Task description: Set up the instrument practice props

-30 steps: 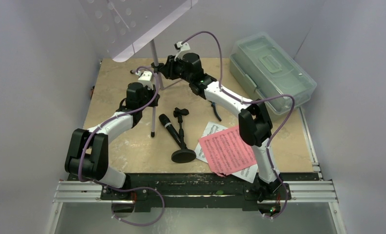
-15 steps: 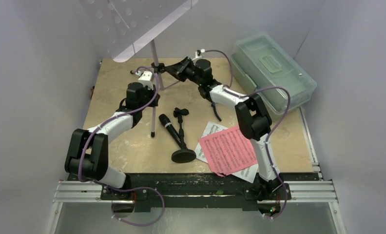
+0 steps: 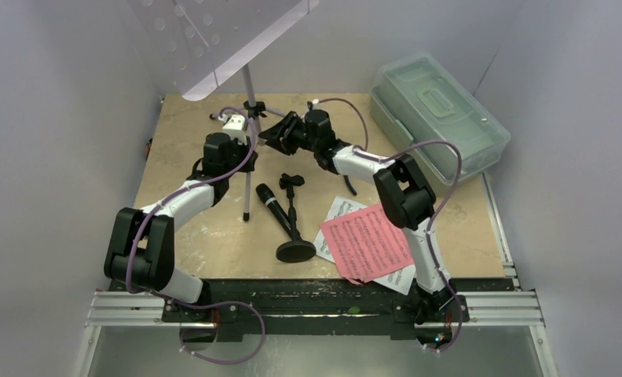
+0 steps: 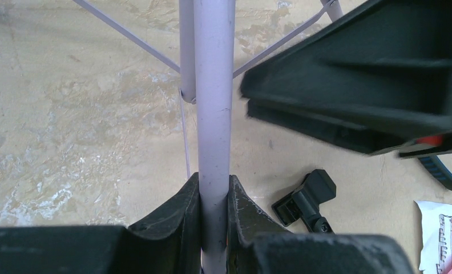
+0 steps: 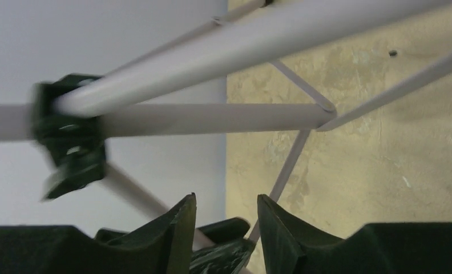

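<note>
Setting the legs, I'd say: left gripper pinches a lavender tripod music stand tube, right gripper parted, empty, upper centre; next, catch a leg

Left arm and right arm: white shell links between bulky black joint housings. A purple cable loops loose along each arm. Both bases sit on a black plate across a ribbed aluminium rail. Left gripper and right gripper have matte black moulded fingers. A small red mark shows on the right one.
</note>
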`<state>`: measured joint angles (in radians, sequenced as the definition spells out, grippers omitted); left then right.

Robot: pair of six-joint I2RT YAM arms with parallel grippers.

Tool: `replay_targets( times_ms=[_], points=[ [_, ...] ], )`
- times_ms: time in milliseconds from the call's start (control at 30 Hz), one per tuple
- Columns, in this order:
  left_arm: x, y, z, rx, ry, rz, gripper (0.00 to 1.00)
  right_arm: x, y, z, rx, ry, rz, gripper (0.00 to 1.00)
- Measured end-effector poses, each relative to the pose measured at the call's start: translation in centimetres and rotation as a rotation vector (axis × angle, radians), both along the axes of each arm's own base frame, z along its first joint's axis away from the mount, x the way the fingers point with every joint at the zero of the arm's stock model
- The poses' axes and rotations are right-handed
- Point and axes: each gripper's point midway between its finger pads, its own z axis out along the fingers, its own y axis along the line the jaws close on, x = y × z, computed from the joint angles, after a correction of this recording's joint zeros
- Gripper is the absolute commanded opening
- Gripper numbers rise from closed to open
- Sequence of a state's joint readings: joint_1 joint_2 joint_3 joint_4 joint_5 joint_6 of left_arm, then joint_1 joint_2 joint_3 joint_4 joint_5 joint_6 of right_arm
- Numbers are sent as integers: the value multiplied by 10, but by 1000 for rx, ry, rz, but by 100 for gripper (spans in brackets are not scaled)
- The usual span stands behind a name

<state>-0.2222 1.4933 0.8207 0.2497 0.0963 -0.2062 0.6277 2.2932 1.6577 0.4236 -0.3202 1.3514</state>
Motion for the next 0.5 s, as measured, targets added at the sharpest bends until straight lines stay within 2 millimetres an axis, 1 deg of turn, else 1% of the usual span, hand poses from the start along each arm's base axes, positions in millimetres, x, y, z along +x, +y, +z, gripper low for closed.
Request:
replay_targets(
  times_ms=[67, 100, 133, 200, 300, 400, 500],
  points=[
    [0, 0, 0, 0, 0, 0, 0, -2, -7, 16, -69, -90, 6, 57],
    [0, 0, 0, 0, 0, 0, 0, -4, -11, 32, -106, -167, 17, 61],
    [0, 0, 0, 0, 0, 0, 0, -4, -14, 44, -131, -224, 18, 65],
    [0, 0, 0, 0, 0, 0, 0, -5, -21, 73, -182, -363, 20, 71],
    [0, 0, 0, -1, 0, 0, 0, -4, -28, 107, -250, -535, 18, 77],
    [0, 0, 0, 0, 0, 0, 0, -1, -29, 124, -294, -641, 24, 77],
    [0, 0, 0, 0, 0, 1, 0, 5, -27, 126, -343, -694, 38, 77]
  ],
)
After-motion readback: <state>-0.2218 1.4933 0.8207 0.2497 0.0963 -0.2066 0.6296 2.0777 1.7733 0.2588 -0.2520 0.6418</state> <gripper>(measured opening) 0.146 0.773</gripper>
